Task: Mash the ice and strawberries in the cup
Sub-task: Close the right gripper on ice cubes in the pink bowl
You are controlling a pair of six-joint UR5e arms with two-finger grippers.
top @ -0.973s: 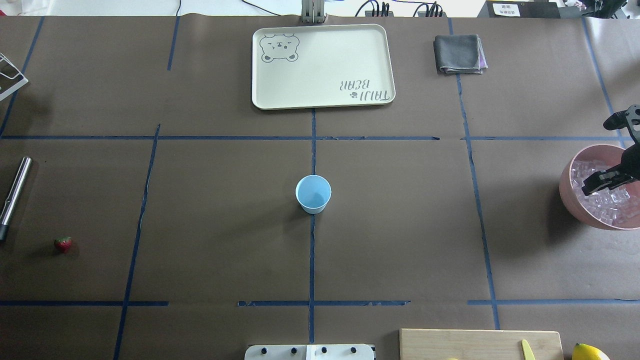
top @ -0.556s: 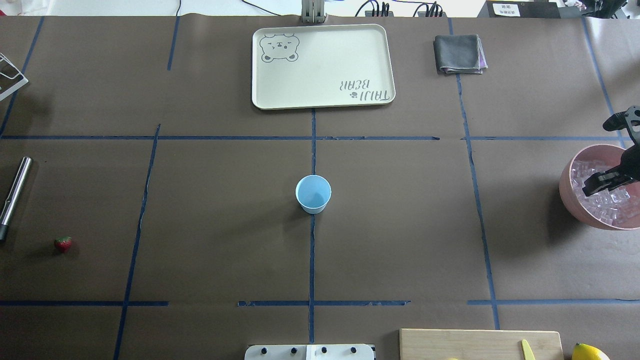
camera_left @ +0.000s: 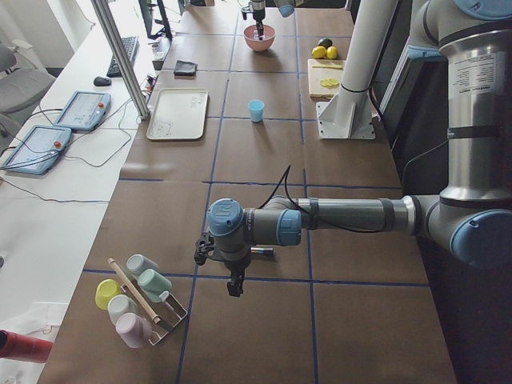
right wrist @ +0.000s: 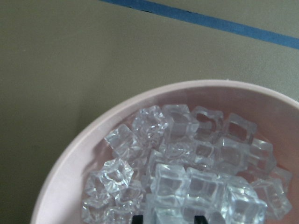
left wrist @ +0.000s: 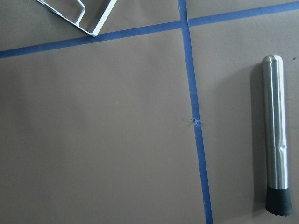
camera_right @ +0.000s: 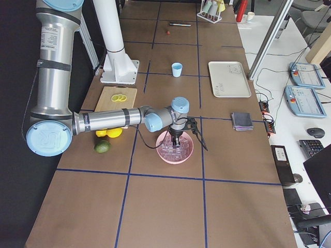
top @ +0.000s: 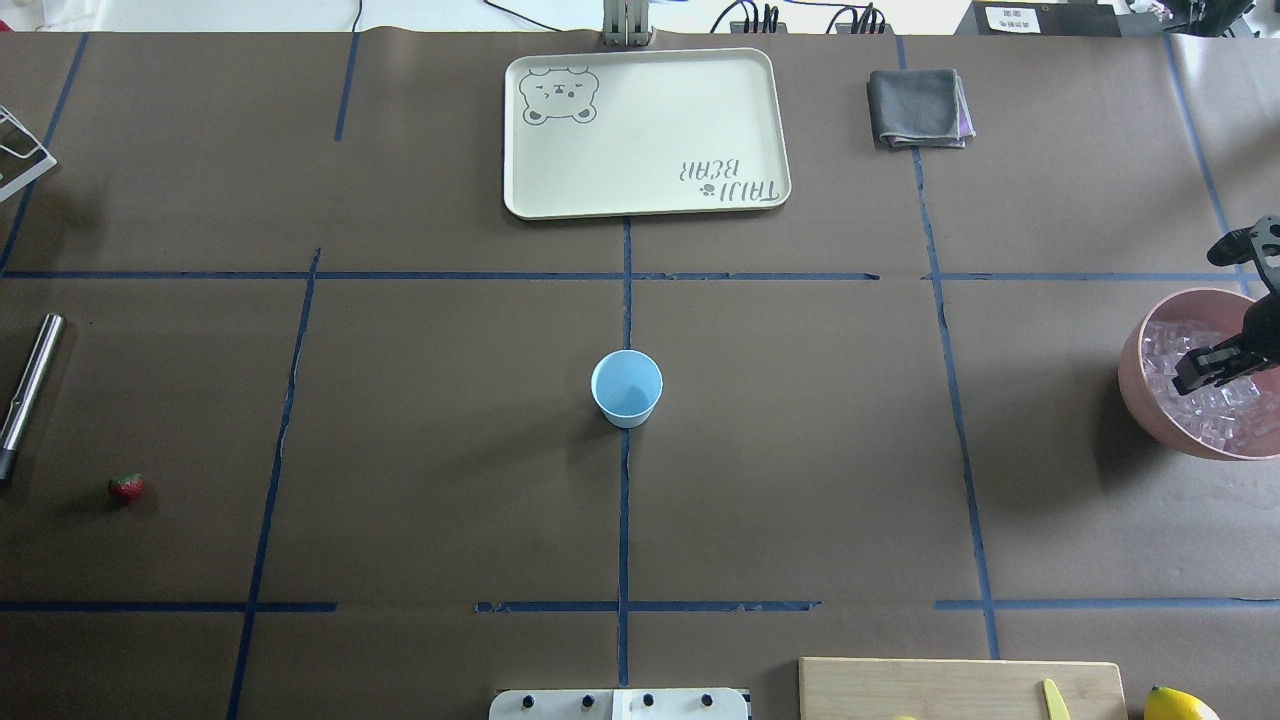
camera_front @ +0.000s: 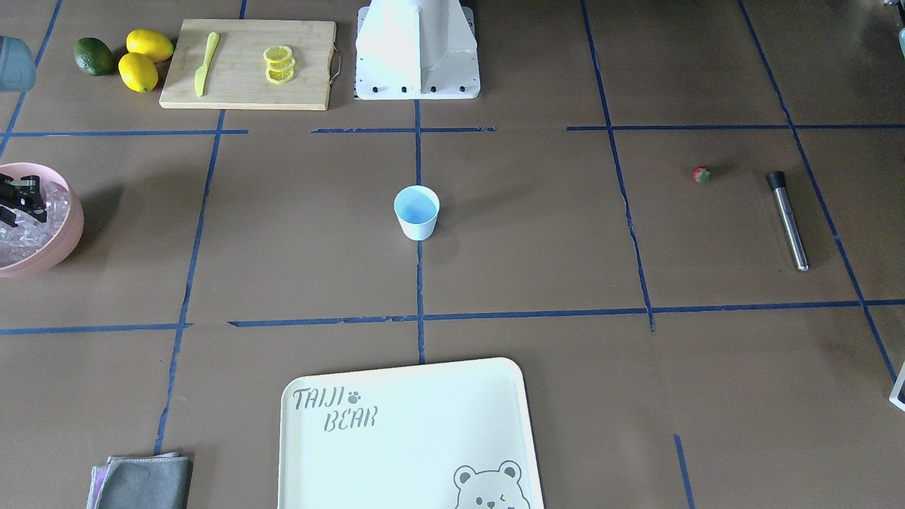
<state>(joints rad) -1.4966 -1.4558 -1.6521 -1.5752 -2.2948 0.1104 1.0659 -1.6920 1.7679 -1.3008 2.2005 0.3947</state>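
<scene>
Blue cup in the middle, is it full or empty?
Empty. The upright cup shows only its bare blue bottom; the ice sits in the pink bowl, the strawberry lies on the table.

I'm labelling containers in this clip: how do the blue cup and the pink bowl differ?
The cup is light blue; the bowl is pink. The cup is small and narrow; the bowl is far wider. The cup is empty; the bowl is heaped with ice, the right pincer at it. Both stand upright, open-topped, on the table.
</scene>
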